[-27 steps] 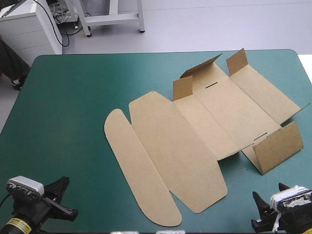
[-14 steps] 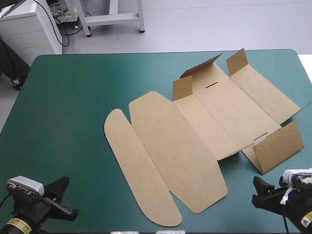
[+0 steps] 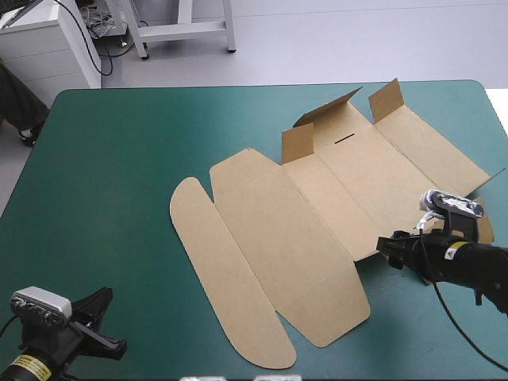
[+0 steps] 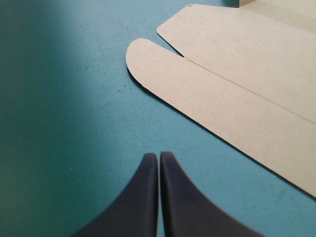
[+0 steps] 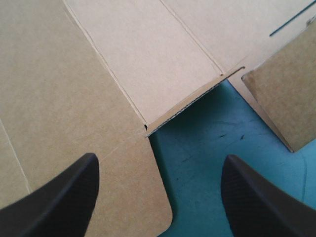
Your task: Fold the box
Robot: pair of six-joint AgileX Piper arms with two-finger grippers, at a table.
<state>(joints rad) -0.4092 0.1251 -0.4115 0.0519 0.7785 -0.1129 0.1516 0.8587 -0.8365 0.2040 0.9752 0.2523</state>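
Two claws, one box barely begun.

Most of the brown box (image 3: pixel 302 230) lay flat on the teal-green surface (image 3: pixel 119 159), right of centre, with its long rounded flap (image 3: pixel 222 278) reaching toward the near edge. Only a few small flaps (image 3: pixel 298 143) at the far end and one side wall (image 5: pixel 281 103) beside the right claw stood up, and nothing looked tucked. The right claw (image 5: pixel 160 159) hovered open over the near edge of the base panel, black fingers wide apart and gripping nothing. The left claw (image 4: pixel 159 157) was closed and empty at the near left corner, short of the rounded flap and not touching it. By my judgement nearly everything remained to do: raising the long walls, tucking the flaps and forming the tray.
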